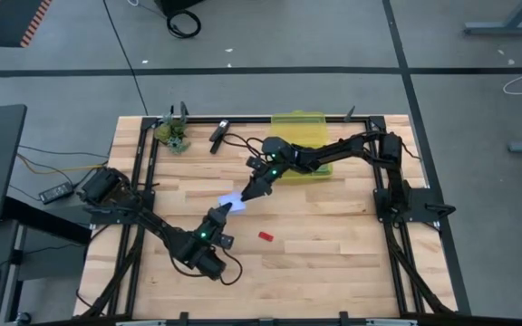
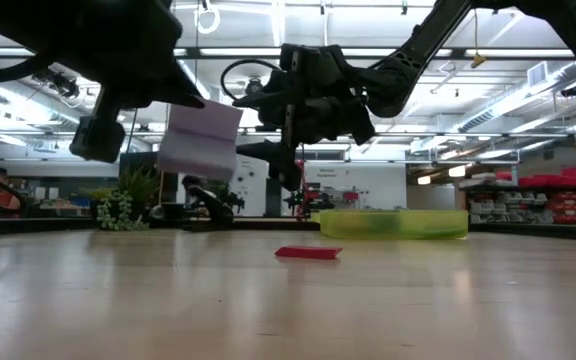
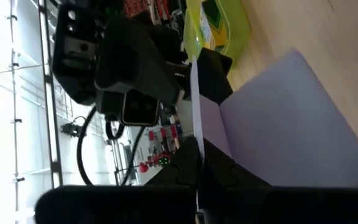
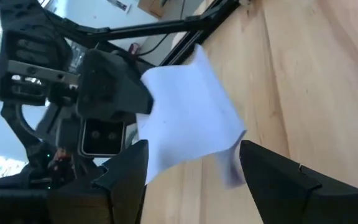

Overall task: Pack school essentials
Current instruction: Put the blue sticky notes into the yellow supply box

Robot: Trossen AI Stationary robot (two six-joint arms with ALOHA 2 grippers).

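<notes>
The light-blue square pad (image 1: pixel 233 200) is in the air over the table's middle, held by my left gripper (image 1: pixel 219 215), which reaches in from the near left. The pad (image 2: pixel 200 138) shows well above the wood in the low view. My right gripper (image 1: pixel 248 191) comes from the far right and is open. In its wrist view its two fingers (image 4: pixel 126 177) stand on either side of the pad's free edge (image 4: pixel 191 124); whether they touch it I cannot tell. The tiny red piece (image 1: pixel 265 236) lies flat on the table nearer the front. My left gripper (image 3: pixel 210 180) is shut on the pad, pinching the edge nearest it (image 3: pixel 229 155) between its two fingers. The fingers come slanting up from the table's near left. The pad is lifted clear of the table and stands tilted, its free edge toward my right gripper.
A see-through yellow-green tray (image 1: pixel 302 134) sits at the far edge with a crayon box (image 3: pixel 215 18) in it. The black clip-like object (image 1: pixel 217 135) and the green clump (image 1: pixel 174 136) lie at the far left. Bare wood stretches along the near right.
</notes>
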